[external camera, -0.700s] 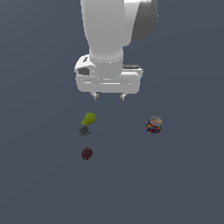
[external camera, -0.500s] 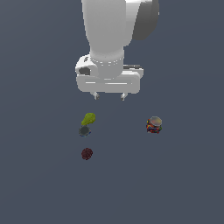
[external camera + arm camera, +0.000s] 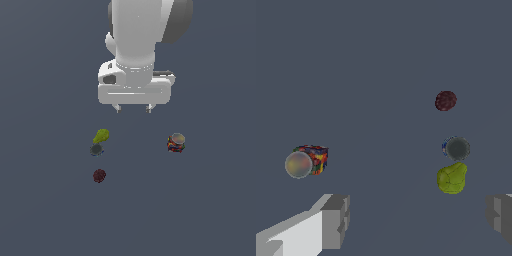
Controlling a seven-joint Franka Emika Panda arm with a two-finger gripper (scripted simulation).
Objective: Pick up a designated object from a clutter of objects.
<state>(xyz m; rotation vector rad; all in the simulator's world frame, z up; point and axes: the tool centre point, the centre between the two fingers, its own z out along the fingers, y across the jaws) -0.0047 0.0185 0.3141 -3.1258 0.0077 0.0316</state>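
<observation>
Dark-grey-topped round short can [image 3: 457, 148] touching lumpy pear shape [image 3: 451, 178], perhaps; smooth white gripper [image 3: 133, 108] spread apart, empty

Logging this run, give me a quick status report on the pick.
End effector open, empty, above the clutter. Short blue-grey can untouched. Yellow-green lump sits right against it, crowding the grasp.

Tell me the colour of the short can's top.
Dark grey, with a blue side band; the short can shows best in the wrist view.

White arm upright, gripper [image 3: 133, 109] pointing down, fingers wide apart
</observation>
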